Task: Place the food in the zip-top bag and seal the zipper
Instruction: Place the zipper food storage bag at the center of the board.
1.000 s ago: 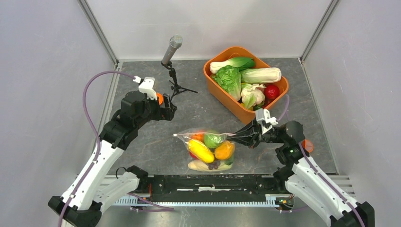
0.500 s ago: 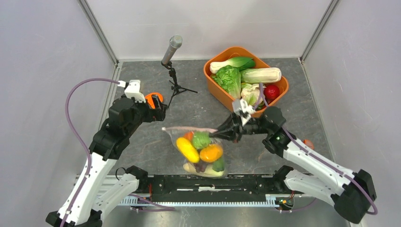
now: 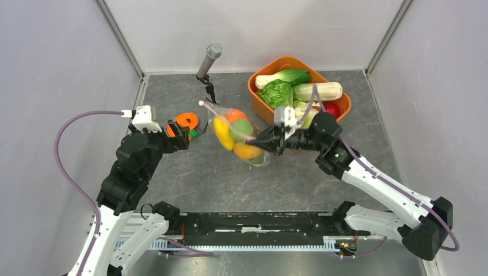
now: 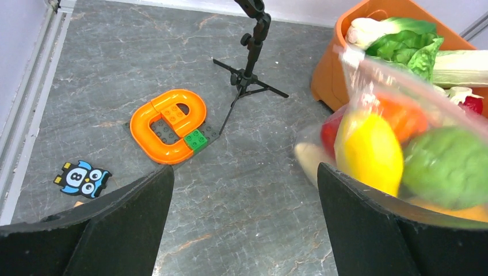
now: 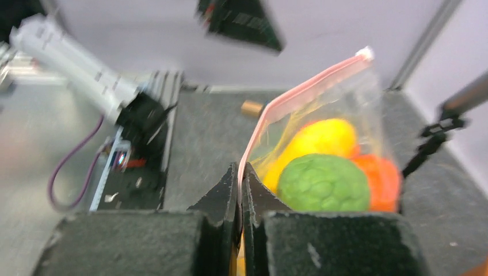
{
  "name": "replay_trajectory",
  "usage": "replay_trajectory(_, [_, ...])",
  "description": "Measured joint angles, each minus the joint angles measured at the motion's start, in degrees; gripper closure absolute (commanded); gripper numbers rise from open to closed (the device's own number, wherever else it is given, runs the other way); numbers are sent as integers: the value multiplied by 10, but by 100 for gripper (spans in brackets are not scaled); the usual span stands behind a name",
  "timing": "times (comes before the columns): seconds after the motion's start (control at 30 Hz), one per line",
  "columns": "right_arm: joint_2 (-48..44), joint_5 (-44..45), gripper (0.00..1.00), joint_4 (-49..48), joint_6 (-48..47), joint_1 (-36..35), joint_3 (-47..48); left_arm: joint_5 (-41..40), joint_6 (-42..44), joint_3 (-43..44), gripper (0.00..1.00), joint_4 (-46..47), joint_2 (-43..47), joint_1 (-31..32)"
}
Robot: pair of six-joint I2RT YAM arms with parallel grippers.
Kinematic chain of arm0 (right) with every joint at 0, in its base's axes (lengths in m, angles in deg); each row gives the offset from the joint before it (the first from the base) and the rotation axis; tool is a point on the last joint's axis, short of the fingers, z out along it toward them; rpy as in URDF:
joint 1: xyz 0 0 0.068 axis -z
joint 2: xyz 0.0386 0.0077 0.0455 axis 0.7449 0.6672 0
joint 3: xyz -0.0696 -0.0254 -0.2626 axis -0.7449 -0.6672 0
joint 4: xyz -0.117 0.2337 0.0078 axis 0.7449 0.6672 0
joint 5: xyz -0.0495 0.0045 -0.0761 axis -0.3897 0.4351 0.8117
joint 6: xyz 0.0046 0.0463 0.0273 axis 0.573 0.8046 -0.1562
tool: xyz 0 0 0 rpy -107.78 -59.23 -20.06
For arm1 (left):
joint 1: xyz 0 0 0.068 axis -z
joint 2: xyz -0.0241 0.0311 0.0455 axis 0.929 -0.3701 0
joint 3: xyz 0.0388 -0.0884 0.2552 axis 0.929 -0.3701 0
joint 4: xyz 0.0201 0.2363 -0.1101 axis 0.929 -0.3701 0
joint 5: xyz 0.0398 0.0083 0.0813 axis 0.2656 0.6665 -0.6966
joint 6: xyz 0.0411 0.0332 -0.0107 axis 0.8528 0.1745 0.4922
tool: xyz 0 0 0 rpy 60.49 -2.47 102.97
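Since R fingers (image 5: pixel 225 198) hoisted it, bag (image 5: pixel 345 92) prob. airborne.

A microphone stand (image 3: pixel 207 64), orange brick loop (image 4: pixel 172 115) and owl card (image 4: pixel 83 178) dot the table (image 3: pixel 230 184).

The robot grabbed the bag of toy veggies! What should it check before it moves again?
1. Right gripper shut on the zip-top bag: ok.
2. Food inside the bag: ok.
3. Zipper sealed all along: cannot tell.
4. Left gripper open, holding nothing: ok.
5. Bag clear of the microphone stand: cannot tell, they look close.
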Motion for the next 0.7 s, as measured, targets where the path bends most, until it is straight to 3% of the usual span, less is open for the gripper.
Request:
replay_trajectory(0.07, [-12, -20, 89, 17, -31, -20, -42, 0, 0, -4, 0, 0, 1, 0])
replay_trajectory(0.1, [-13, -24, 80, 35, -45, -32, -59, 0, 0, -7, 0, 0, 1, 0])
replay_trajectory(0.17, [-5, -29, 49, 88, -72, -60, -93, 0, 0, -13, 0, 3, 1, 0])
replay_trajectory(0.27, [-2, -35, 32, 131, -85, -91, -149, 1, -1, -21, 0, 9, -2, 0])
replay_trajectory(0.4, [-65, -29, 27, 125, -73, -106, -221, 6, -10, -24, 0, 16, -13, 0])
replay_trajectory(0.53, [-125, -9, 26, 79, -65, -106, -226, 17, -17, -24, 0, 19, -23, 0])
replay_trajectory(0.7, [-105, 21, 34, 25, -38, -106, -223, 25, -21, -25, 0, 22, -23, 0])
